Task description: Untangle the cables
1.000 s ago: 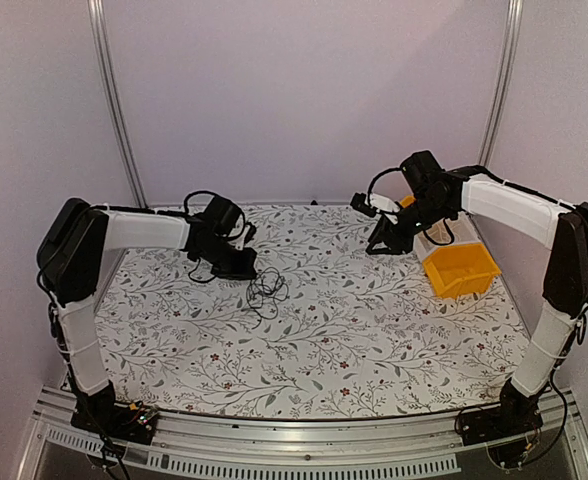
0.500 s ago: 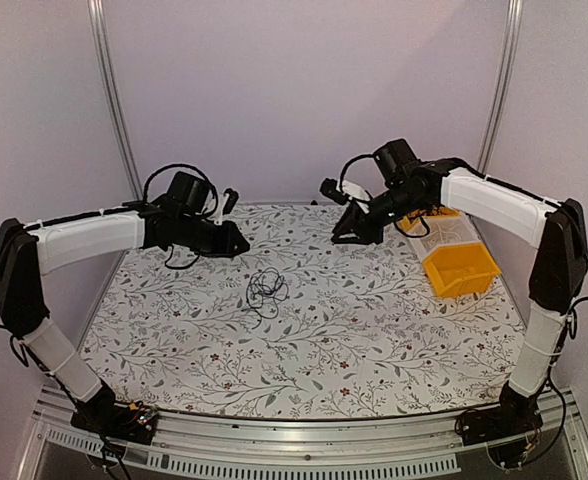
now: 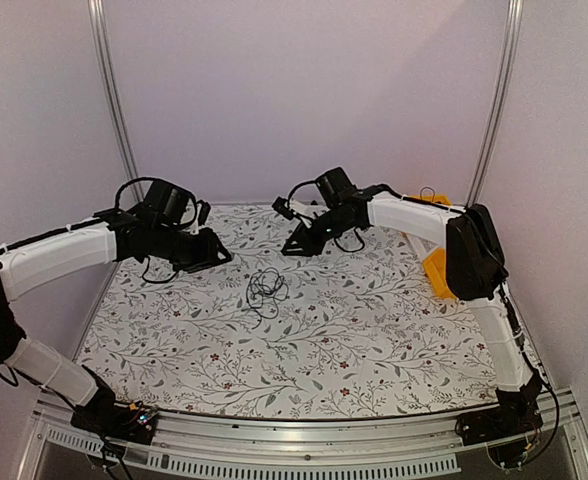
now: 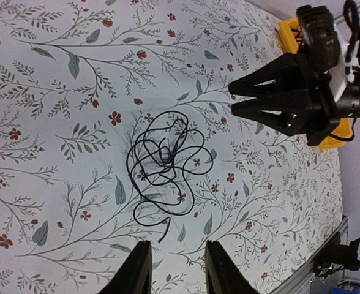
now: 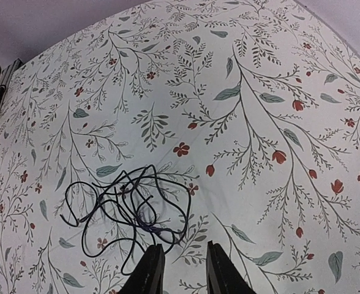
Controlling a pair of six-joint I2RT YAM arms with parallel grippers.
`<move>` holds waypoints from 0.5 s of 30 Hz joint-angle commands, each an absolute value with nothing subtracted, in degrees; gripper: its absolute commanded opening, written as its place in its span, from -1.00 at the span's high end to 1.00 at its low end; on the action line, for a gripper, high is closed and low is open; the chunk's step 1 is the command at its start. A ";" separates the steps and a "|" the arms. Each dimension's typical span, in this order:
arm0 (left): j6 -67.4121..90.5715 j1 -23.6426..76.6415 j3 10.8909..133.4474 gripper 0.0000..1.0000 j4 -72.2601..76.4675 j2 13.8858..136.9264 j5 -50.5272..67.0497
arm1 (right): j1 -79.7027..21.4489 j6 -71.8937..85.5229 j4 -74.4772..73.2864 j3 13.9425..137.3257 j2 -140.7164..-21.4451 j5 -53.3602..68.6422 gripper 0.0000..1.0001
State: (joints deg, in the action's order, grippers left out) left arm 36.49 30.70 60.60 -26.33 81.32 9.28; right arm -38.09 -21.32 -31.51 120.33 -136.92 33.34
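Black cables (image 3: 265, 290), top view: one loose knot of thin loops lying on the floral table (image 3: 374, 330), roughly between the two arms, and touched by neither.
Top view, left gripper (image 3: 217, 257): it hangs over the cloth to the left of the knot, near it but clear of it.
Top view, right gripper (image 3: 293, 249): it hangs behind and to the right of the knot, with its tips angled down toward it.
Top view, yellow bin (image 3: 435, 270): it sits at the right side, mostly hidden behind the right arm.
Left wrist view, claw: we see both left fingers (image 4: 137, 272) standing apart with bare cloth between them, so nothing is held.
Left wrist view, knot: it lies just beyond the tips, and one free end trails out toward them.
Left wrist view, opposite claw: the right jaws also stand apart on the far side of the knot, and they too are empty.
Right wrist view, claw: the right fingers (image 5: 149, 272) are parted, and the nearest loops lie just past the tips without being pinched.
Step in hand: we judge this to be the approach, since only the right claw is closing in and no strand has been drawn out yet.
Next move: we think one claw should come down on a single outer loop or on the free end while the other pins the bunch. A slow, steady pull apart should follow, because a jerk may tighten the knot.
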 commanded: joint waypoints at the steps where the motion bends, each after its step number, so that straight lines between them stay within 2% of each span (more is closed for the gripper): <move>1: 38.85 30.66 59.86 0.33 -31.25 77.40 6.98 | -37.97 -17.62 -27.67 124.91 -141.78 38.45 0.43; 15: 38.38 30.59 59.79 0.32 -36.37 74.42 4.33 | -38.18 -14.22 -23.73 128.02 -149.06 43.05 0.42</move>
State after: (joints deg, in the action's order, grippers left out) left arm 38.61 30.70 60.25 -34.20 75.55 5.48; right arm -38.09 -15.59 -25.85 125.82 -146.87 39.68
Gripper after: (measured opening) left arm 0.337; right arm 0.292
